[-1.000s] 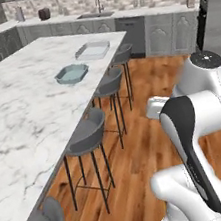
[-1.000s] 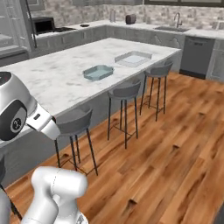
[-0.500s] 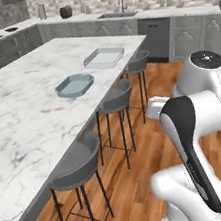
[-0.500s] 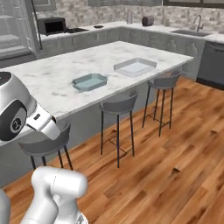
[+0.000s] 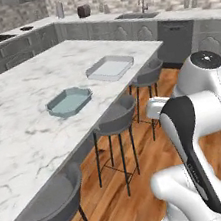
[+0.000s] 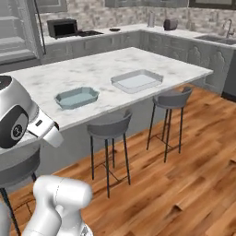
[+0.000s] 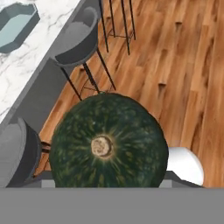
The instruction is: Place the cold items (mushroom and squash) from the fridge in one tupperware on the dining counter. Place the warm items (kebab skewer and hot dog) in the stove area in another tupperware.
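A dark green squash (image 7: 107,142) with a pale stem scar sits right in front of the hand camera, and my gripper (image 7: 107,181) is shut on it, its fingertips hidden behind it. The squash hangs over the wood floor beside the dining counter (image 5: 20,132). On the counter stand a teal tupperware (image 5: 69,101) (image 6: 77,97) (image 7: 16,24) and, farther along, a clear tupperware (image 5: 110,67) (image 6: 137,80), both with nothing inside. The mushroom, kebab skewer and hot dog are out of view.
Grey bar stools (image 5: 115,122) (image 6: 109,126) (image 7: 78,37) line the counter's near side over the wood floor (image 6: 184,166). Behind are grey cabinets, a sink (image 5: 138,14), a stove and a microwave (image 6: 62,28). My folded white arm (image 5: 195,119) stands low in both base views.
The whole picture has shifted: the base has driven and turned, so the counter and both tupperwares now look nearer and more central. The squash stays in my gripper.
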